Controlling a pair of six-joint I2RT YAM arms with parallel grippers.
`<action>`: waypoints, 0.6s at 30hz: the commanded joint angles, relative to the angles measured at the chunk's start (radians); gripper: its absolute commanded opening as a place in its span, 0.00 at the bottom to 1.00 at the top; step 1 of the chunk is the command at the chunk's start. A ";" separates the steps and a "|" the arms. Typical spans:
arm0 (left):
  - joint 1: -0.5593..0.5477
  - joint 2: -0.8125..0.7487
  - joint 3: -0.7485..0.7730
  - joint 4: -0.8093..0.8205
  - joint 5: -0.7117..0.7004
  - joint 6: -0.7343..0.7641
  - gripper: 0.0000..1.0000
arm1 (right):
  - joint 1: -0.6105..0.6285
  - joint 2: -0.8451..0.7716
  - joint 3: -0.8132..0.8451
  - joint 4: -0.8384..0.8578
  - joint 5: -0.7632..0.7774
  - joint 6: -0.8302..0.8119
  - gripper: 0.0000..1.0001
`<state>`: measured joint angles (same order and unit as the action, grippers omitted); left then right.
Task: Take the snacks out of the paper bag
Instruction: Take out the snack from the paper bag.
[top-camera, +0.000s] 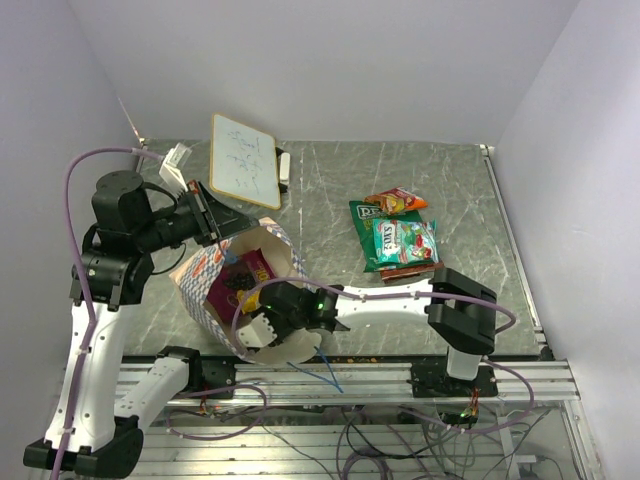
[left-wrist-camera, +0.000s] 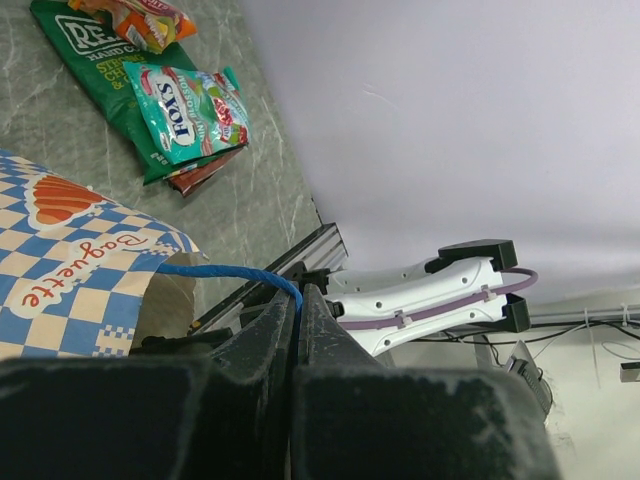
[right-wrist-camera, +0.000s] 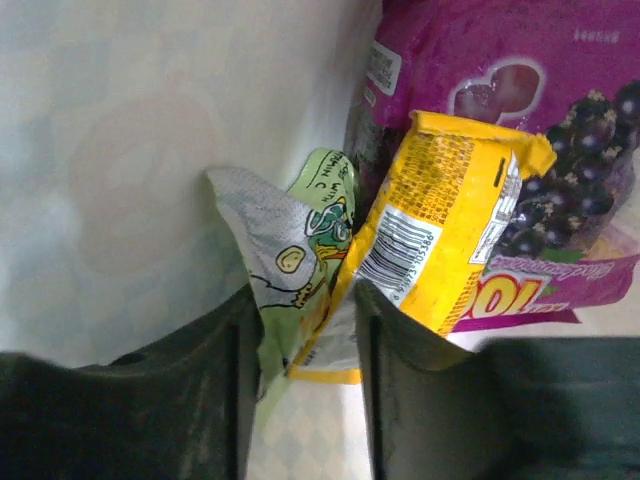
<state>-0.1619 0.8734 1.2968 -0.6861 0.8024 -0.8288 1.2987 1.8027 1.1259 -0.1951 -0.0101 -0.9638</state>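
Looks a little past halfway; out on the table (top-camera: 330, 180) already, right of centre in the top view, in a loose overlapping pile: orange packet (top-camera: 396, 200) at the top, green packet (top-camera: 366, 236) below it, teal packet (top-camera: 412, 238) lying across the green, brown packet (top-camera: 402, 272) peeping out at the pile's lower edge. Left to fetch, at least three, all inside the bag (top-camera: 200, 280) at lower left of centre: magenta packet (right-wrist-camera: 470, 60) at the back, yellow packet (right-wrist-camera: 450, 220) leaning on it, silver-green packet (right-wrist-camera: 295, 235) tucked just beside the yellow; possibly more underneath, hidden. Bag tilted, mouth gaping toward the top camera; cream inside, blue-and-white check outside with "Baguette" lettering and a red-orange emblem; paper seemingly stiff enough to keep its shape. Left gripper (left-wrist-camera: 300, 295) pinched tight on the blue cord (left-wrist-camera: 225, 272) at the bag's rim, apparently propping the mouth open. Right gripper (right-wrist-camera: 305, 300) deep inside the bag, jaws partly apart, astride the lower corner of the yellow packet and the edge of the silver-green one; cannot tell whether pressing on them or merely straddling. Packets flat, glossy, crinkled at the seams; probably slippery between hard fingers.
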 joint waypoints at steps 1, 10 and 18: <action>-0.009 -0.021 0.004 0.017 0.015 0.002 0.07 | -0.003 0.017 0.041 0.051 0.049 0.002 0.29; -0.009 -0.047 -0.015 0.004 -0.019 -0.003 0.07 | -0.031 -0.125 -0.023 0.129 0.037 0.090 0.00; -0.008 -0.049 -0.018 -0.013 -0.039 0.010 0.07 | -0.040 -0.257 -0.033 0.043 -0.089 0.180 0.00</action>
<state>-0.1619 0.8333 1.2743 -0.7059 0.7696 -0.8299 1.2591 1.6142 1.1030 -0.1287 -0.0200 -0.8467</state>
